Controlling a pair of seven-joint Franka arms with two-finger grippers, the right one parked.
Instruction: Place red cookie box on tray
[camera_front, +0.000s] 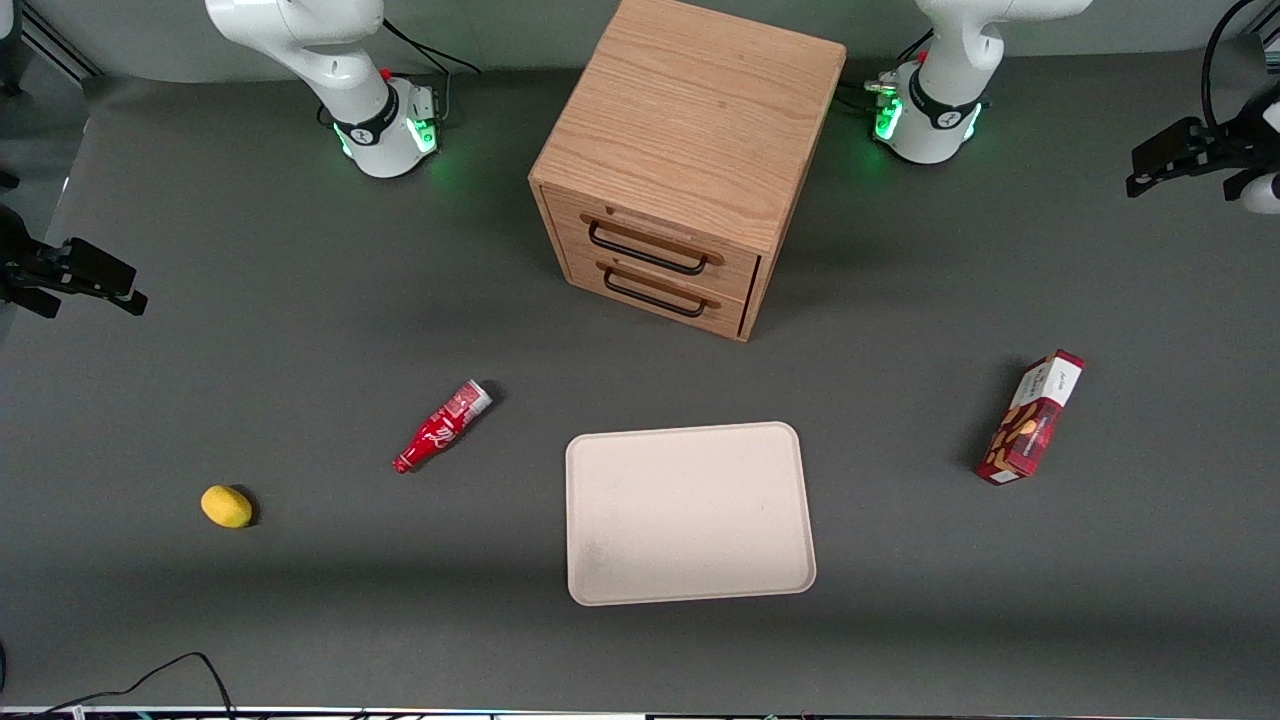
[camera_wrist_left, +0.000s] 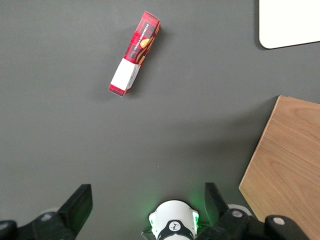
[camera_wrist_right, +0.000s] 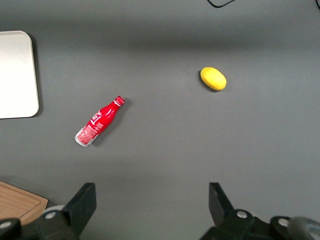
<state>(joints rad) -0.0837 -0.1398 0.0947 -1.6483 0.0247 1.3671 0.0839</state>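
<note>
One slim dark-red plaid cardboard cookie box (camera_front: 1031, 417) lies flat on the dark grey worktop (camera_front: 300, 340), toward the working arm's end, at about three o'clock from the flat cream rectangular tray (camera_front: 689, 513) and well apart from it. The left arm's hand (camera_front: 1190, 150) hangs high above the worktop at about one o'clock from the box, pointing straight down, its black fingers (camera_wrist_left: 77, 205) spread wide and holding nothing.
</note>
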